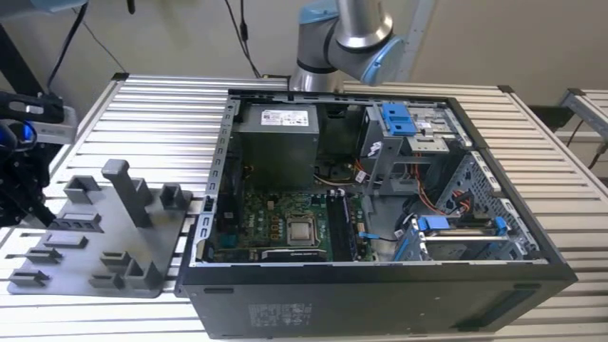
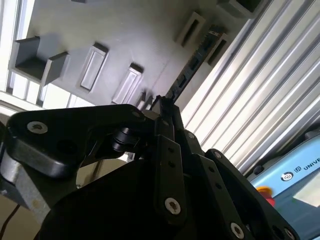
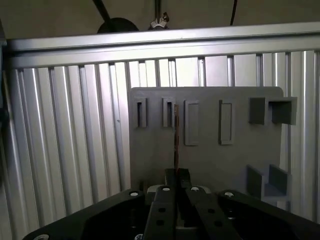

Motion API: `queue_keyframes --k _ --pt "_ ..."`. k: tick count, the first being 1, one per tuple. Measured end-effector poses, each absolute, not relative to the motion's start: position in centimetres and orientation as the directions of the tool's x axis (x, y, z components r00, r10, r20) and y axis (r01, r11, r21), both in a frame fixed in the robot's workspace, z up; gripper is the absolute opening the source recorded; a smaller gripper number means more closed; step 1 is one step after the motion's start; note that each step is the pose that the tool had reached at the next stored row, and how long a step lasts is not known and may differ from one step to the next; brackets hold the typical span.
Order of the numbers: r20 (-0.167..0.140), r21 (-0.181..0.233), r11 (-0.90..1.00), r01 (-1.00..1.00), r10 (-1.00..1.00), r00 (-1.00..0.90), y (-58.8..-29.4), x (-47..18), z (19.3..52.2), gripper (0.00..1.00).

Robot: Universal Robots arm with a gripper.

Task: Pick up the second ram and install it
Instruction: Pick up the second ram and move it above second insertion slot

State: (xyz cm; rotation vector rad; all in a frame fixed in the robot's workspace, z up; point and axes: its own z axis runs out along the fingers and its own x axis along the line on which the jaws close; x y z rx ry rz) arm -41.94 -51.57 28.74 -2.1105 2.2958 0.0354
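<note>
Grip: the hand (image 3: pixel 176 173) is clamped on the second ram (image 3: pixel 176 135), with both fingers pressed against one end of the stick in both wrist views. The second ram (image 2: pixel 192 62) projects edge-on from the fingertips over the grey fixture tray (image 3: pixel 210 160). Its far end is close to one of the tray's narrow slots; whether they touch cannot be told. The fixture tray (image 1: pixel 95 246) lies on the ribbed metal table (image 1: pixel 152 107) at the exterior view's left, beside the open computer case (image 1: pixel 380 292), whose motherboard (image 1: pixel 275 228) faces up.

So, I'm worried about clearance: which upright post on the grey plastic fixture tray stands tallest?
The slim grey post on the tray; it rises far above the short blocks around it.
</note>
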Motion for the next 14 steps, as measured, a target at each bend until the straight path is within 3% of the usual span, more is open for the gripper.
queue_keyframes --k 14 --pt "-0.032 0.001 0.084 -0.996 -0.996 -0.084 -51.6 -41.9 30.8 0.14"
